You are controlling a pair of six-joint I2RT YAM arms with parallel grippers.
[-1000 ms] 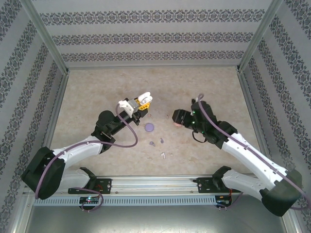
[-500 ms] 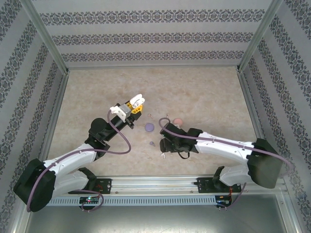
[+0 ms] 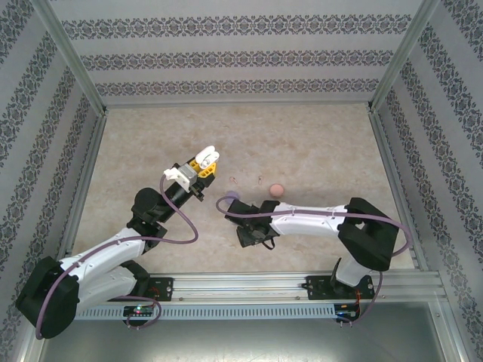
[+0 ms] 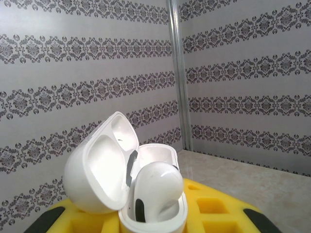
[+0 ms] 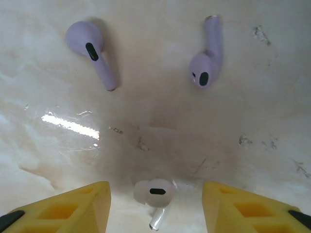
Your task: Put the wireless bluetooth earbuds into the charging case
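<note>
One white earbud (image 5: 153, 191) lies under my open right jaws; my left jaws grip the open case (image 4: 102, 170). Next, I must lower and close gently.

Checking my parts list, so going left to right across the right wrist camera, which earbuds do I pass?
Left purple earbud → white earbud → right purple earbud.

Bare tabletop (image 5: 160, 121) separates the white earbud (image 5: 154, 193) from two purple earbuds (image 5: 92, 51) beyond it
</note>
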